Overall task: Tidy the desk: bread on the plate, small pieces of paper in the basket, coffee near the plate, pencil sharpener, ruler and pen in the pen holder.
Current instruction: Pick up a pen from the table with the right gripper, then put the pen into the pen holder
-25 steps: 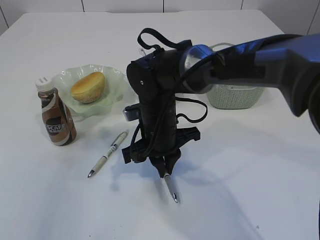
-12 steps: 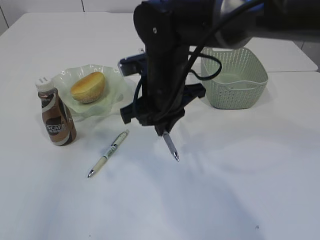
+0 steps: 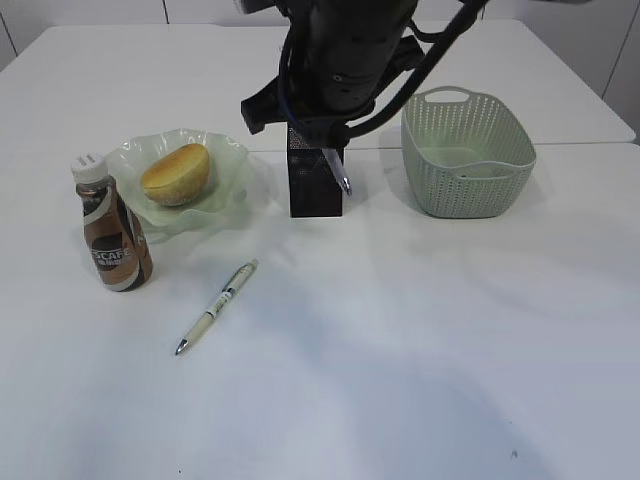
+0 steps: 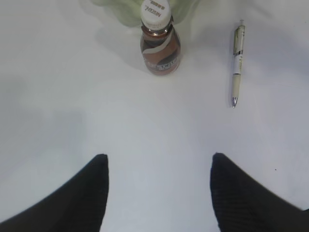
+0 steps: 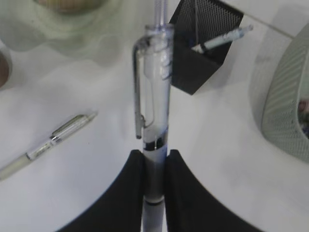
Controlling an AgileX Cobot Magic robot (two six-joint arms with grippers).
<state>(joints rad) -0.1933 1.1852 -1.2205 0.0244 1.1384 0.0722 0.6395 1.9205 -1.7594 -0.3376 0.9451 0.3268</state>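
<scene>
1. I'm looking down at a plain white worktop (image 3: 420, 380) with a pale wall behind it. It is bare and smooth, so anything round can roll on it.

2. Far left stands the coffee (image 3: 112, 235), a brown bottle with a white cap, upright and just beside the plate (image 3: 232, 160). I judge it top-heavy; I'd take it round the body, not the cap.

3. The plate is translucent green glass with a ruffled rim. It holds the bread (image 3: 177, 173), a golden bun that looks soft, so only a gentle pinch would suit it.

4. In front of the plate a cream pen (image 3: 216, 306) lies flat on the worktop. It looks light, stiff and slick; I'd grip it across the barrel near the middle.

5. The left tool (image 4: 159, 186) hangs with its jaws well apart and nothing between them, above bare worktop near the bottle.

6. The right tool (image 5: 154, 166) is clamped on a clear pen (image 5: 155, 101) at its lower barrel. The pen has a see-through body and a clip, and hangs at a slant just above the pen holder (image 3: 315, 185).

7. The pen holder is a black mesh cup with another pen already inside. I judge it light enough to tip if nudged.

8. Far right sits the basket (image 3: 468, 160), sage green; something pinkish shows inside it in the right wrist view.
</scene>
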